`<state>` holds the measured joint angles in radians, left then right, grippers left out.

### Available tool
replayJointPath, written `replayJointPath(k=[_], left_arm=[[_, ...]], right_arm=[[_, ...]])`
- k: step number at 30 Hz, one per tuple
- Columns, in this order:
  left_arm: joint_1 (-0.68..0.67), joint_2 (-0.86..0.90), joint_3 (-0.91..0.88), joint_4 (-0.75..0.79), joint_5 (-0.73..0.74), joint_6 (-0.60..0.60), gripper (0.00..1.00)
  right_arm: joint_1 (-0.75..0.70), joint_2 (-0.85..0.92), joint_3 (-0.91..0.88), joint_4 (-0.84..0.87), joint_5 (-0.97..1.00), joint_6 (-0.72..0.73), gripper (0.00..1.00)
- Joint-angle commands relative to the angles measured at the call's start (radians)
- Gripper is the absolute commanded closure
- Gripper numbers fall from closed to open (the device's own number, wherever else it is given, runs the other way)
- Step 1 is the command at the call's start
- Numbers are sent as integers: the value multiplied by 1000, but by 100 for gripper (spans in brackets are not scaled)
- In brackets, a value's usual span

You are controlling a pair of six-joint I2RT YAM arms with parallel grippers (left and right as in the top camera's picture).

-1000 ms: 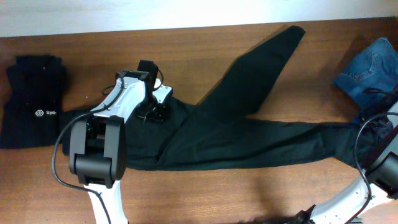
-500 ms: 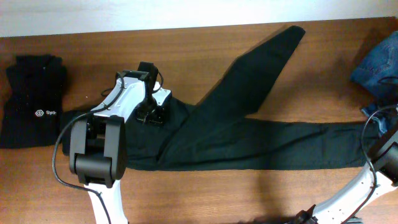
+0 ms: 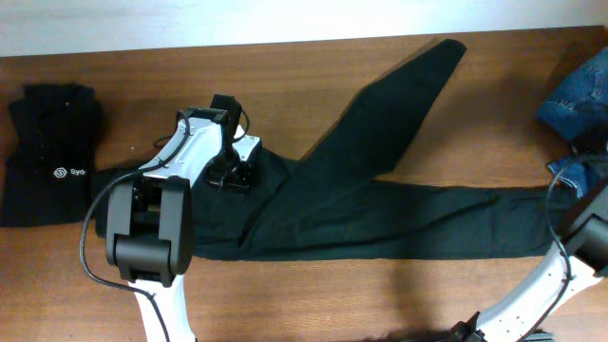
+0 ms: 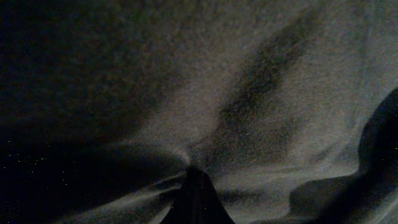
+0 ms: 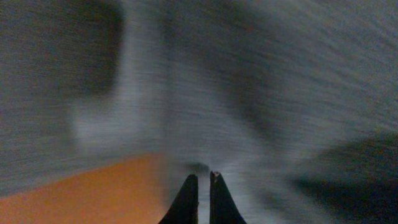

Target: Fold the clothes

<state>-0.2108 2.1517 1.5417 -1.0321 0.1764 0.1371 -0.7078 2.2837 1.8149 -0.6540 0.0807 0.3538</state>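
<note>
One wooden table (image 3: 313, 285) fills the overhead view, and we read it as a clock face with the far edge at 12. The black trousers (image 3: 380, 214) lie flat across its middle. Their waist sits toward 9, one leg runs straight out to 3, and the other splays up toward 1, so the legs form an open V.

The left arm (image 3: 152, 228) reaches in from 7 and ends over the waist end of the trousers. The right arm (image 3: 579, 252) curves in from 4 and 5 and is partly cut off by the edge of the view. A folded black top (image 3: 52, 157) rests at 9, apart from the trousers. The blue jeans (image 3: 578, 90) are bunched at 2, at the table's edge.

The left gripper (image 3: 233, 178) is down on the trousers near the waist. In its wrist view the fingers show as a single dark wedge with no gap, and creases of the dark cloth gather to its tip, so it is pinching the fabric.

The right gripper (image 5: 199, 186) has its fingers drawn narrow, with only a slit between them. Blurred blue-grey cloth runs right up to their tips, so they seem to sweep over the jeans, holding nothing.

Smallest is the white logo (image 3: 66, 173) on the top.
</note>
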Motion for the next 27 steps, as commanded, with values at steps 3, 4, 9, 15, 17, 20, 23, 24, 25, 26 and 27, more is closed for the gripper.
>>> replayJointPath(k=[3,4,9,15,17,20,23,24,25,26,27], left_arm=[[4,32,-19,3,-1,-10,99],[4,32,-19,8,-1,-10,99],[4,32,-19,30,0,-10,99],[4,32,-19,36,-1,-10,99],[4,32,-19,35,0,-10,99],[4,32,-19,29,0,-10,99],[4,32,-19,25,0,-10,99],[4,32,-19,25,0,-10,99],[4,32,-19,25,0,-10,99],[4,32,-19,25,0,-10,99],[4,32,-19,25,0,-10,99]], right_arm=[[158,-101,159,-8,-126,-77,96],[185,-101,179,-7,-148,-77,96],[321,-75,187,79,-203,-54,96],[445,31,187,205,-212,29,36],[474,59,187,234,-201,29,25],[486,98,187,280,-204,44,17],[470,138,187,323,-240,110,15],[460,154,187,348,-277,130,15],[452,170,187,368,-303,146,15],[444,183,187,386,-314,164,15],[438,196,187,401,-315,184,15]])
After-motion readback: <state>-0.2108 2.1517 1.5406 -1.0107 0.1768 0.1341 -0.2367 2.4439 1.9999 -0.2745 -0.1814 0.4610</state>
